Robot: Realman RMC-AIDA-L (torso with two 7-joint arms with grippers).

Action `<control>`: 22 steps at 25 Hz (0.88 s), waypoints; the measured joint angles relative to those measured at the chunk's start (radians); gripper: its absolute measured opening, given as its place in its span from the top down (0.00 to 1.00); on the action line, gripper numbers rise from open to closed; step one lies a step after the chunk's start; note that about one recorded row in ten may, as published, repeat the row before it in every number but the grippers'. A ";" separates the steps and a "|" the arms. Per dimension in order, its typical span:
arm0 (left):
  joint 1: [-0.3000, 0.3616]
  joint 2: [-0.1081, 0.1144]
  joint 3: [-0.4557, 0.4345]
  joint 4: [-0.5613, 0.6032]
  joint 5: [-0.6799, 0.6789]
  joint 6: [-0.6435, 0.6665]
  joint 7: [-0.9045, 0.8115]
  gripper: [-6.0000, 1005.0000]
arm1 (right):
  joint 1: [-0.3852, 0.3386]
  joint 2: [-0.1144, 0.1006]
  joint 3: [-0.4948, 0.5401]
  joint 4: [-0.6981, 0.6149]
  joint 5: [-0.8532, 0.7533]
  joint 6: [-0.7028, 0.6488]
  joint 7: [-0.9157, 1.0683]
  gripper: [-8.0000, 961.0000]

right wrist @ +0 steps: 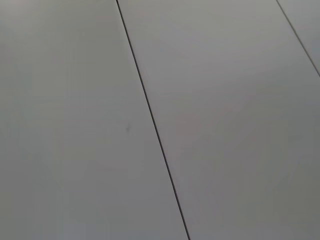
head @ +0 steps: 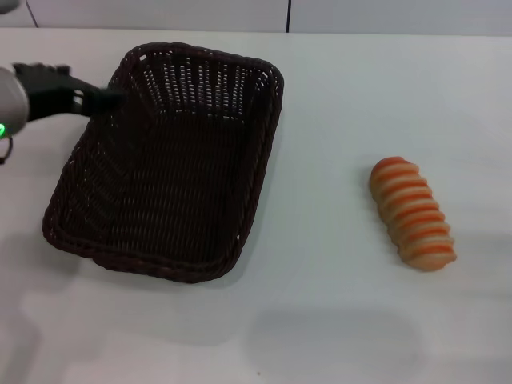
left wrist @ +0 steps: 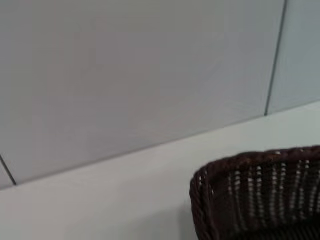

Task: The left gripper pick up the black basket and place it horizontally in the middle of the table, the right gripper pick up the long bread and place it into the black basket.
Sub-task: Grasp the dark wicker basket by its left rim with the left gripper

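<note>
Jaws — above black basket (head: 168,168) rim — left gripper (head: 112,98).

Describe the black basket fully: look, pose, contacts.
The black basket is a rectangular dark brown-black woven wicker tray with rounded corners, a braided rim and sloping openwork sides. It is empty and sits flat on the white table, angled, on the robot's left side. The left end effector is above its far left rim. The long bread lies apart to its right.
</note>
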 joint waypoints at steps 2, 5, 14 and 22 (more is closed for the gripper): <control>-0.007 0.000 0.002 0.009 -0.015 -0.026 0.003 0.23 | 0.000 0.000 0.000 -0.002 0.000 0.002 0.000 0.14; -0.013 0.000 0.004 0.027 -0.013 -0.028 0.006 0.23 | 0.000 0.000 -0.002 -0.002 0.000 0.008 0.000 0.14; -0.070 0.001 0.001 0.132 -0.009 -0.076 0.019 0.23 | 0.000 0.000 -0.013 -0.003 0.000 0.012 0.000 0.14; -0.077 0.000 0.005 0.107 0.026 -0.139 0.029 0.33 | -0.002 0.000 -0.014 -0.001 0.000 0.012 0.000 0.14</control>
